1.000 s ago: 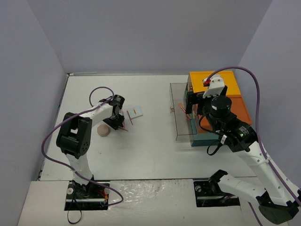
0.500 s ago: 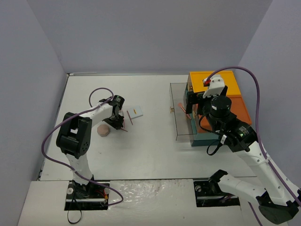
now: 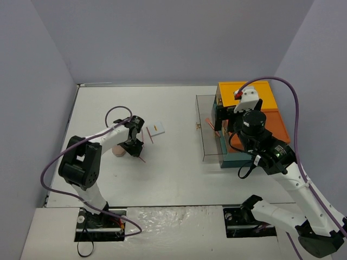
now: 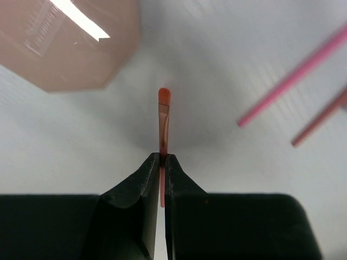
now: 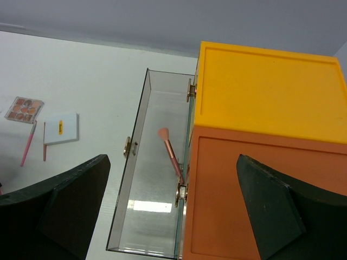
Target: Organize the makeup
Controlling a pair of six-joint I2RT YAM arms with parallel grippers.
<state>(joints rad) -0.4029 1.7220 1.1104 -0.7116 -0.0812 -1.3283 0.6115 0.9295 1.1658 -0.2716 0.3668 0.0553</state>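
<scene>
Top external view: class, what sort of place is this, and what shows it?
Probably a robot test cell in a lab: plain grey walls box in a white table, the left arm and right arm are bolted at its near edge, and purple cables trail from them.

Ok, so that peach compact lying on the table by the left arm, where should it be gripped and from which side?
Probably by the rim, from straight above, closing across two opposite flat edges. The peach compact lies flat and low on the table, so a sideways approach would find little to hold, and its faceted outline gives parallel edges.
</scene>
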